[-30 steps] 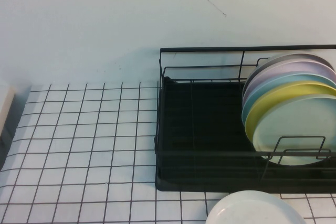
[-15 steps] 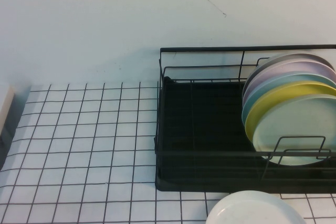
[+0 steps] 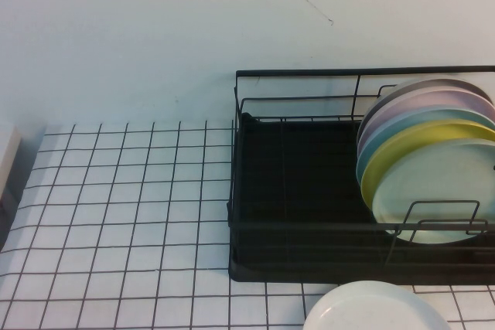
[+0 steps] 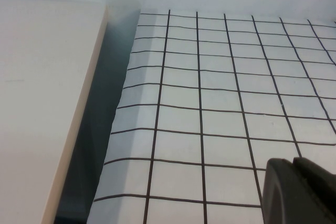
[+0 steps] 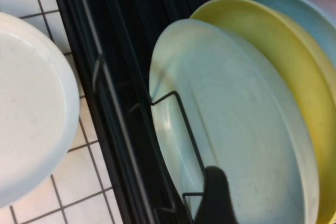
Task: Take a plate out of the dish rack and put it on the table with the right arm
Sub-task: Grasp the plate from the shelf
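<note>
The pale mint-green plate [image 3: 441, 191] stands upright at the front of the row in the black wire dish rack [image 3: 294, 183], at the rack's right end. It fills the right wrist view [image 5: 236, 119]. My right gripper [image 5: 273, 203] is open close in front of the plate's face; only one dark finger [image 5: 215, 198] shows, by a front wire loop. It is out of the high view. My left gripper [image 4: 294, 182] is shut and empty, low over the tiled table [image 4: 210, 103] at the far left.
A yellow plate [image 3: 418, 141], a blue one and paler ones stand behind the mint plate. A white plate [image 3: 379, 311] lies flat on the table in front of the rack. A white block [image 4: 42, 103] borders the table's left edge. The rack's left half holds no plates.
</note>
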You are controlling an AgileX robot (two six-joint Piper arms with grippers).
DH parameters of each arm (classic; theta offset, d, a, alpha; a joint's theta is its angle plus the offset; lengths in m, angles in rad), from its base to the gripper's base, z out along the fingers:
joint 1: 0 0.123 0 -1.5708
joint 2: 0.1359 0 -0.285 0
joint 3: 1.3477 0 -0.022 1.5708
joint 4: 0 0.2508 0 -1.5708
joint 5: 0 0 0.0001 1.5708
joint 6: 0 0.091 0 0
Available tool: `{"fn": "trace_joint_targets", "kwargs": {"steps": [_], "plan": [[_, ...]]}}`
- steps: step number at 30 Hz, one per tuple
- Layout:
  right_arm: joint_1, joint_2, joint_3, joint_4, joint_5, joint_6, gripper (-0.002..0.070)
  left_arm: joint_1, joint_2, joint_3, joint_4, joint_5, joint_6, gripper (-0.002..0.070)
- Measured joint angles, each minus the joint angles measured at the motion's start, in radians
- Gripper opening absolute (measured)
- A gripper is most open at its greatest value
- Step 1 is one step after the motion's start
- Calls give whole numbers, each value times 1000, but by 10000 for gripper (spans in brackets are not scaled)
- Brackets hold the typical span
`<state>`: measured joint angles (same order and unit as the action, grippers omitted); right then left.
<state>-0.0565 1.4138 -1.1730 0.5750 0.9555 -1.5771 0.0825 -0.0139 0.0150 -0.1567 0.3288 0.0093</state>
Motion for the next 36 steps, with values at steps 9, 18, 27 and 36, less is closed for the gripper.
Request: {"fn": "trace_joint_targets", "kwargs": {"steps": [9, 18, 27, 36], "plan": [[0, 122, -32, -12, -26, -77, 424, 0, 0, 0, 0, 0, 0, -3], [0, 185, -32, -14, -72, -88, 406, 0, 0, 0, 0, 0, 0, -3], [39, 207, -33, -16, -164, -95, 114, 0, 0, 0, -2, 0, 0, -3], [46, 134, -113, -178, -85, 74, 97, 0, 0, 0, -2, 0, 0, -3]]}}
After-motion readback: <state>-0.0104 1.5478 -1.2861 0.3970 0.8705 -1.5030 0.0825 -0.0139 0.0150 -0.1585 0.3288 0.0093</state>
